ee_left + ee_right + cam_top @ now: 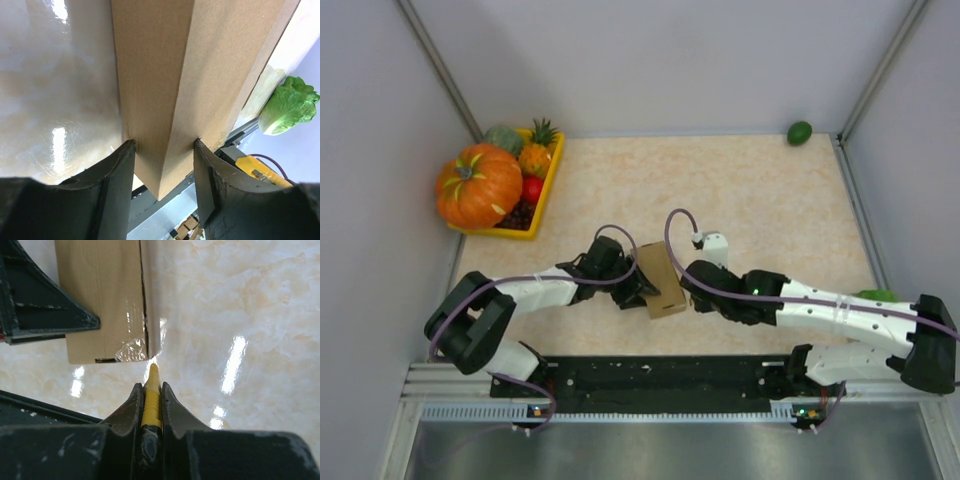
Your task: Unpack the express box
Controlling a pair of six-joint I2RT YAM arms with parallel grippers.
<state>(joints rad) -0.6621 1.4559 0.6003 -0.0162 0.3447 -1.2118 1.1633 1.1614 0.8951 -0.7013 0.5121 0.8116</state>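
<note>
Two grippers engaged. I see left gripper (164, 150) clamped on the express box (175, 70); right gripper (151, 390) pinching a yellow utility knife (151, 407), tip at the box's taped corner.

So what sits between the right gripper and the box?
Only the yellow knife that the right gripper holds: in the right wrist view its tip nearly meets the taped end of the box.
</note>
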